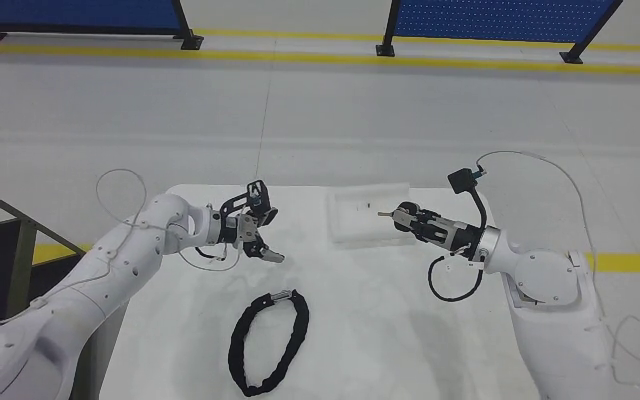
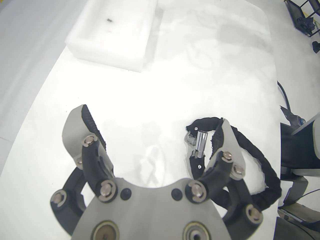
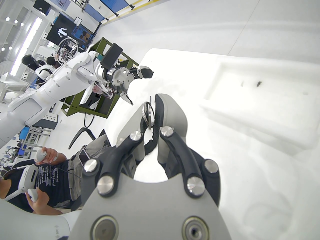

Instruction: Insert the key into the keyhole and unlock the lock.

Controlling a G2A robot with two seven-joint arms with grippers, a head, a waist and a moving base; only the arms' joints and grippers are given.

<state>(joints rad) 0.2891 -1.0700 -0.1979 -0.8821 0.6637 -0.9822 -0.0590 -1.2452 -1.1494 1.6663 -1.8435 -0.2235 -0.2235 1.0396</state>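
The task is at an early stage. The small silver metal key (image 3: 149,112) is already picked up. The lock itself, a black fabric-sleeved chain loop (image 2: 261,159), lies untouched on the white table (image 1: 400,330). The key is well apart from it, so insertion and turning are both left to do.

The right fingers (image 3: 172,118) are pressed nearly together and pinch the key between their pads, with its thin tip poking out just past their ends. From above, that tip shows over the white foam tray (image 1: 370,232).

The left fingers (image 2: 75,128) are spread wide and hold nothing. The lock lies below them, toward the robot's side. Its short silver metal cylinder (image 2: 200,141) shows just inside one finger in the left wrist view, while the chain curls away behind that finger. From above the finger looks clear of the lock, so I judge there is no contact yet. I cannot make out the keyhole for certain.

Steadying the lock looks like the left fingers' job. The right fingers must then carry the key across the table to the cylinder.
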